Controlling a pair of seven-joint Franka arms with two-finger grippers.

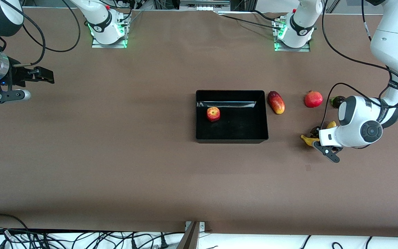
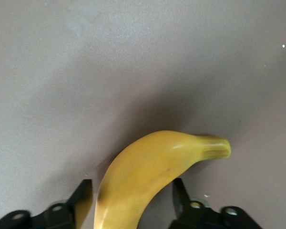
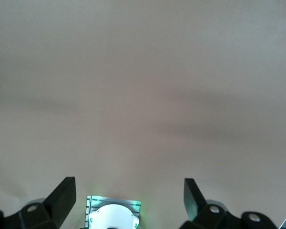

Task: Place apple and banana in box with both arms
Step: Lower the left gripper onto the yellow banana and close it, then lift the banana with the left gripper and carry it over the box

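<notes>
The apple (image 1: 213,113) already lies in the box (image 1: 231,92), toward its nine o'clock wall, so the step in hand looks to be the banana (image 1: 308,140). It lies on the tabletop (image 1: 116,166) at about four o'clock from the box as the front camera sees it, well apart from it, nearer that camera than the mango (image 1: 276,102) and pomegranate (image 1: 313,99). The left hand (image 1: 323,145) is down on it, closed partway, one finger (image 2: 83,195) on either side of the fruit's thick middle. The banana's darker tip pokes out ahead of the hand in the left wrist view. From here the fruit seems to rest on the tabletop, not yet lifted. To do this well, I'd let the squeeze settle before rising, since a curved, smooth skin can roll or pivot between flat pads. Then lift straight up, high enough to clear the box's low wall. The carry should run toward ten o'clock, passing clear of the mango beside the box. I'd set the banana down in the bare part of the box at three o'clock, away from the apple, rather than dropping it from a height. The right hand (image 1: 38,84) waits wide open and empty over bare tabletop out at nine o'clock, at the right arm's end.
</notes>
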